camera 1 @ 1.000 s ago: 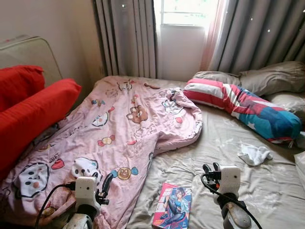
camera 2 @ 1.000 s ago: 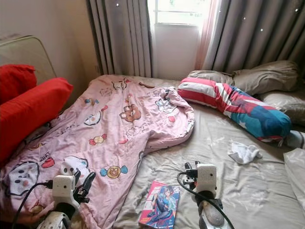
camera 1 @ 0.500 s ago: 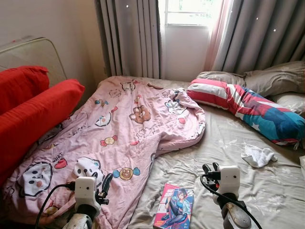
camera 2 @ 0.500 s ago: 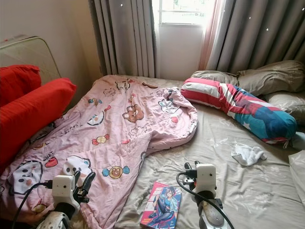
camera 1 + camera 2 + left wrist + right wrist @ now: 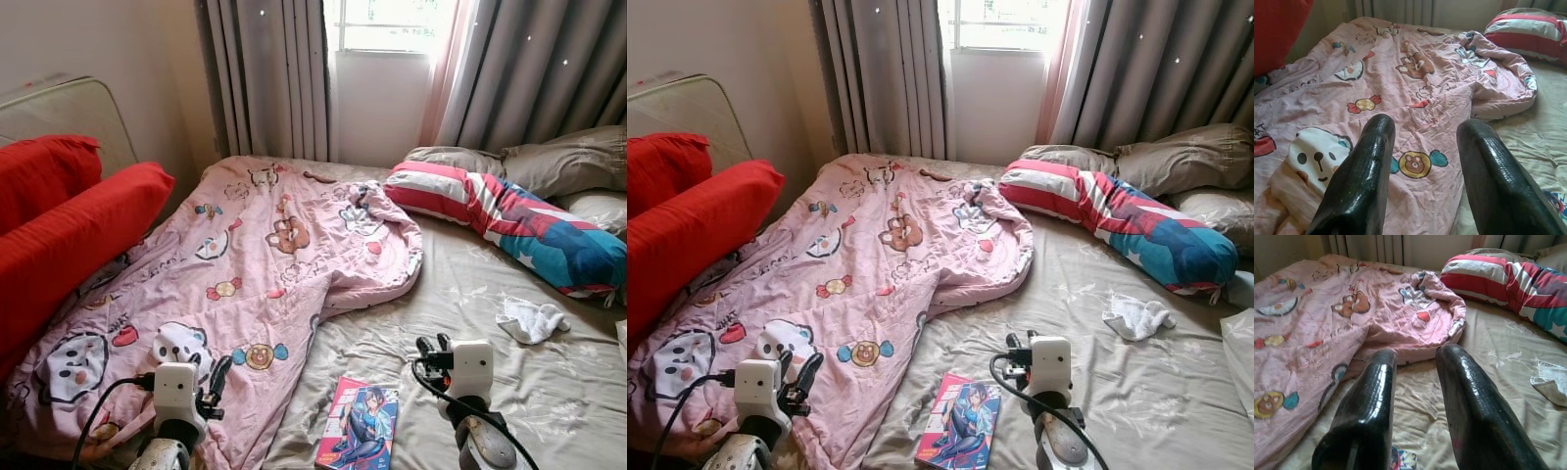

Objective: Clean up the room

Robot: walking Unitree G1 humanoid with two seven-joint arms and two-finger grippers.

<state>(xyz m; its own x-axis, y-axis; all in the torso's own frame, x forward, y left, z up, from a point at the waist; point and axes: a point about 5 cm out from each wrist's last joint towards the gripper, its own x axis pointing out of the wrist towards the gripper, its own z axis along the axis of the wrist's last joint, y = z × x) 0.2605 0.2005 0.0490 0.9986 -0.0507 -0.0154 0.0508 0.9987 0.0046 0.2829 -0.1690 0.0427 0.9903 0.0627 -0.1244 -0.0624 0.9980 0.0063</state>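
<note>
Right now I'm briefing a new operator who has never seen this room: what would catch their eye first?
The pink quilt sprawls crumpled over the left half of the bed, with red cushions stacked beside it on the left. A striped bolster lies across the right side near the curtains, and a comic lies near the front edge, between the two open tools.

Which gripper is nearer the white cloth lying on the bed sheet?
Right. The right gripper hangs over the sheet on the white cloth's side; the left gripper is far across, over the pink blanket.
</note>
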